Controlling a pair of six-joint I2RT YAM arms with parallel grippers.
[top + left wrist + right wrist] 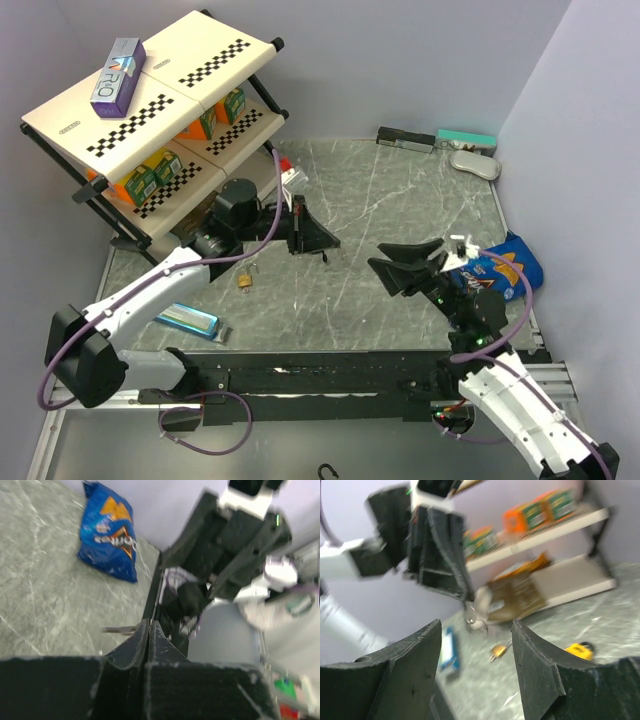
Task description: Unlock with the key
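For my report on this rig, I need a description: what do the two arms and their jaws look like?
The left arm and the right arm both have white shells with black joints, and each carries a looping purple cable. The jaws are matte black and wedge-shaped, tapering to thin tips. Small green lights glow near the right wrist.

The left arm (150, 290) stretches forward and to the right, the left tool (326, 241) pinched tight with its tips facing the right tool (390, 272), which is spread wide on the bent right arm (500, 385), the two near but apart.
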